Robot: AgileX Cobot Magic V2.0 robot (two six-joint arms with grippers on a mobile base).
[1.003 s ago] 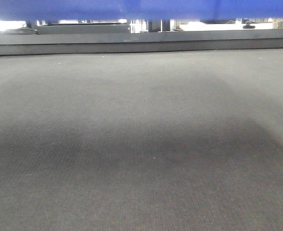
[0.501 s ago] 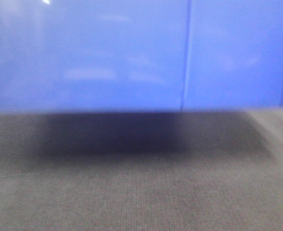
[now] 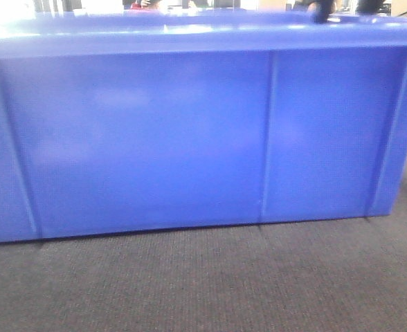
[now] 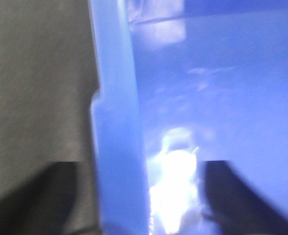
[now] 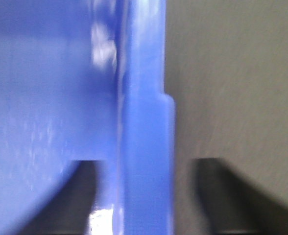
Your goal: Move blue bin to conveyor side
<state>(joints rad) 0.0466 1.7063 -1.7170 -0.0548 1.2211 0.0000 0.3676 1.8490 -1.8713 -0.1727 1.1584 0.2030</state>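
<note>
Lowered since a second ago, the blue bin (image 3: 190,138) now rests on the conveyor (image 3: 203,283); left pincer (image 4: 139,196) and right pincer (image 5: 144,196) each straddle its rim, grip unclear.

Support surface: conveyor (image 3: 210,283), dark grey-black belt with a fine woven texture, flat and wide, filling the lower part of the front view from 3 o'clock across to 9 o'clock.

Resting directly on it: blue bin (image 3: 155,138), glossy, thin vertical ribs, thick top rim. Its bottom edge meets the belt along a line running slightly upward toward 3 o'clock, with a narrow dark shadow beneath.

Left wrist view: belt visible at 9 o'clock of the bin rim. Right wrist view: belt at 3 o'clock of the rim. Both views blurred.
</note>
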